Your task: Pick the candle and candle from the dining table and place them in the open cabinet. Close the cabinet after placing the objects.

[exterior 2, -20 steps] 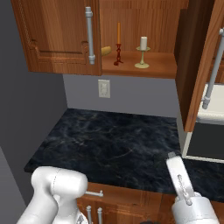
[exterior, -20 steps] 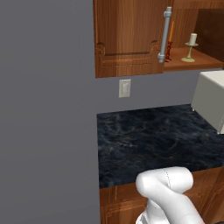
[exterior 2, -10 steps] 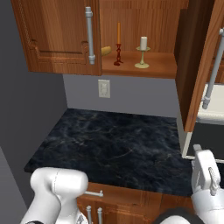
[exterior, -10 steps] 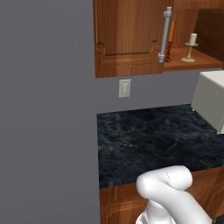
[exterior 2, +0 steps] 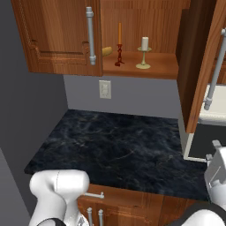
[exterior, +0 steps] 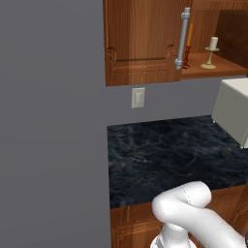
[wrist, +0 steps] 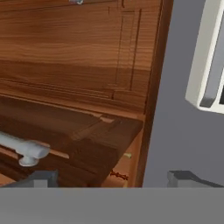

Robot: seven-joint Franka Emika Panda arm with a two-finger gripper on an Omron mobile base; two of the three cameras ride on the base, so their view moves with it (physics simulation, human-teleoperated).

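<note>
Both candles stand on the shelf of the wall cabinet [exterior 2: 159, 66]. The thin orange taper [exterior 2: 119, 34] sits in its dark red holder, and the short cream candle [exterior 2: 145, 43] stands to its right on a small stand. From the left base view the taper [exterior: 189, 35] shows just behind the shut left door's handle [exterior: 182, 38], with the cream candle [exterior: 213, 43] further right. The right door [exterior 2: 196, 66] hangs open. In the hand view my gripper [wrist: 113, 179] is open and holds nothing, close in front of a wooden door panel [wrist: 78, 65] and a steel handle [wrist: 22, 148].
A black veined counter [exterior 2: 119, 145] lies under the cabinet, with a wall outlet [exterior 2: 104, 89] above it. A white appliance [exterior: 235, 114] stands on the counter's right end. A grey wall [exterior: 48, 121] closes the left side. A yellowish item [exterior 2: 107, 51] lies left of the taper.
In the right base view my hand has slid further toward the right edge, near the open door. The candles and the doors have stayed put.
</note>
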